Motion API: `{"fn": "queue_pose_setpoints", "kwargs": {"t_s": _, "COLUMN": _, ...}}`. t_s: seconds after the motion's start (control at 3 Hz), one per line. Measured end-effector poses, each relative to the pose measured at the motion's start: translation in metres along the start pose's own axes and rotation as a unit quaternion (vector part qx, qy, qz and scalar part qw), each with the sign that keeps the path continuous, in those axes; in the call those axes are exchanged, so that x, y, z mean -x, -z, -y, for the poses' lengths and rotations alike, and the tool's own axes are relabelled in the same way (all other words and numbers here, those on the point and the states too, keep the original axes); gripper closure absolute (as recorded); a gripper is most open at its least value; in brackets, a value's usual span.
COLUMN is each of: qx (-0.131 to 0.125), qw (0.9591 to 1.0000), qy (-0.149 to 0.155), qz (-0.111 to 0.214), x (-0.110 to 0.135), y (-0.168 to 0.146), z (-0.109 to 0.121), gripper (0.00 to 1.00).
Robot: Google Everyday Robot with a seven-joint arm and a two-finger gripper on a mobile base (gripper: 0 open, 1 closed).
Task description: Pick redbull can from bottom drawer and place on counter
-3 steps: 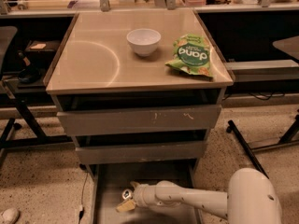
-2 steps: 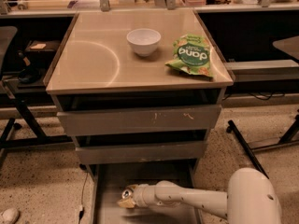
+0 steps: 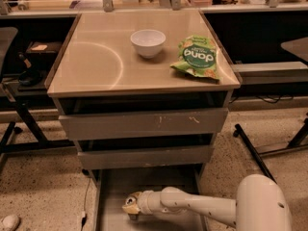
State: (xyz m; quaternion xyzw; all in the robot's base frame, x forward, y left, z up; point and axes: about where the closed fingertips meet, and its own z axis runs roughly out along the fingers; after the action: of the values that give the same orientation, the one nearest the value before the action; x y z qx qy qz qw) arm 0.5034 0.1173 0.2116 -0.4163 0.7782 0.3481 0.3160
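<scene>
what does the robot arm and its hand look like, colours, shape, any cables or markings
The arm is a smooth, glossy white shell. It is big and bulbous at lower right, then narrows into a slim tube with a ringed wrist joint. No cables or markings show on it. The hand, down in the bottom drawer, looks small and tan to dark at its tip.

Can (image 3: 130,202) in gripper (image 3: 134,208) jaws, bottom drawer (image 3: 159,182)

The white arm (image 3: 192,207) reaches in from the lower right, its bulky rounded housing at the bottom right and its forearm lying nearly level, pointing left. The gripper (image 3: 131,207) sits low, well below the counter (image 3: 96,66) front edge, left of its middle.
</scene>
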Motion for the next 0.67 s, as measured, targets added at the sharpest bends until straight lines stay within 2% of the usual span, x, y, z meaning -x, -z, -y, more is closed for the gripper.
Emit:
{"fn": "queue_pose_setpoints", "kwargs": {"t_s": 0.33, "qx": 0.018, "qw": 0.9993, "qy": -0.028, "qz": 0.015, "x": 0.016, "y": 0.021, "z": -0.015, "gripper": 1.0}}
{"fn": "queue_pose_setpoints", "kwargs": {"t_s": 0.67, "qx": 0.037, "qw": 0.9971, "qy": -0.059, "qz": 0.031, "x": 0.043, "y": 0.052, "z": -0.03, "gripper": 1.0}}
